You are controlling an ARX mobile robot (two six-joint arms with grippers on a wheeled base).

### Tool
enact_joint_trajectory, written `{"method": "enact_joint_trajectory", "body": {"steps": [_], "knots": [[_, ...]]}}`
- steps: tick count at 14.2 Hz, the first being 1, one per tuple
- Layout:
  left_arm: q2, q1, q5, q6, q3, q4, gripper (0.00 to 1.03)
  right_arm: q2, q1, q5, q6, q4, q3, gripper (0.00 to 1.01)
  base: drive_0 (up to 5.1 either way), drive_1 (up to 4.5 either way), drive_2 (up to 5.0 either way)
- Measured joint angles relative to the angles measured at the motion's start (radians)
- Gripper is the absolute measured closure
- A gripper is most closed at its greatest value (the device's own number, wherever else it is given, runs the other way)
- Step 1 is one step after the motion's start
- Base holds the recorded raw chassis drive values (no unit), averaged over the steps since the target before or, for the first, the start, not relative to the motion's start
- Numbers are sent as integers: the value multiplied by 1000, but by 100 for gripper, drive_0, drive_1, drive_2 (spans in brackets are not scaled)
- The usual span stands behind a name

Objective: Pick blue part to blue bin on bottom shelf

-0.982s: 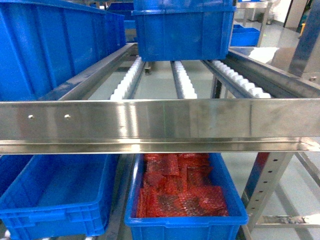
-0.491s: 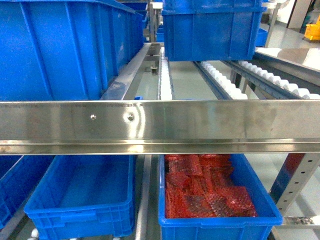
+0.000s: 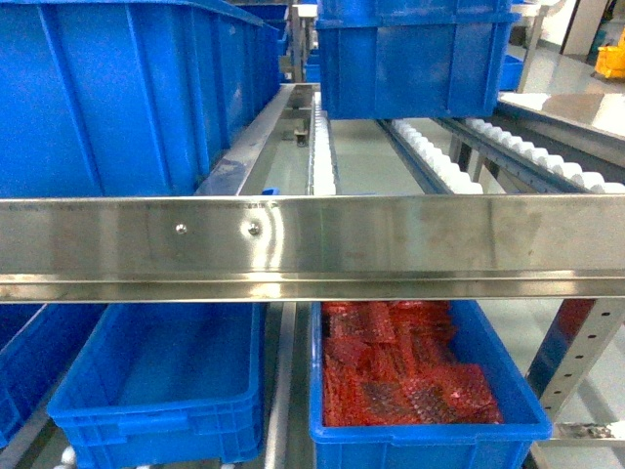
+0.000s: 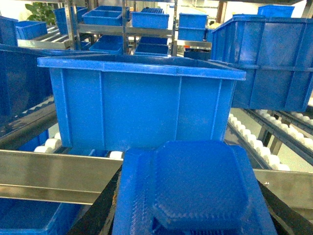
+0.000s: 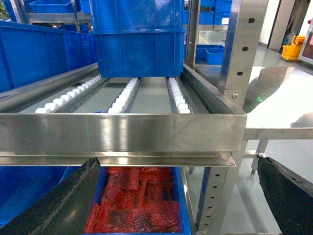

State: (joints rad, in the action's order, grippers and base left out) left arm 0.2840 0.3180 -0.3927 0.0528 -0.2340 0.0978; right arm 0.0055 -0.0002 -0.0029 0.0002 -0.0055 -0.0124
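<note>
The robot's view stops sliding sideways and now rests facing the bottom shelf (image 3: 293,391). An empty blue bin (image 3: 156,391) sits at its left front edge. The left end effector (image 4: 195,225) holds the blue part (image 4: 195,186). The right end effector (image 5: 176,205) is wide and empty.

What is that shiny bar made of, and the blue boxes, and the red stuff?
The shiny bar looks like brushed stainless steel: it is silver and mirrors the light. The empty blue box below looks like hard moulded plastic, matte, with a ribbed rim. The red stuff in the box beside it looks like crinkly bubble-wrap film, glossy and dimpled, though I can't be sure.
</note>
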Motion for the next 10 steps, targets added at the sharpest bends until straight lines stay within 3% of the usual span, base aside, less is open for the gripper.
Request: {"method": "enact_joint_trajectory", "body": {"steps": [10], "knots": [[0, 0, 0, 0, 0, 0, 59, 0, 0, 0, 0, 0, 0, 3, -499, 246, 246]]}}
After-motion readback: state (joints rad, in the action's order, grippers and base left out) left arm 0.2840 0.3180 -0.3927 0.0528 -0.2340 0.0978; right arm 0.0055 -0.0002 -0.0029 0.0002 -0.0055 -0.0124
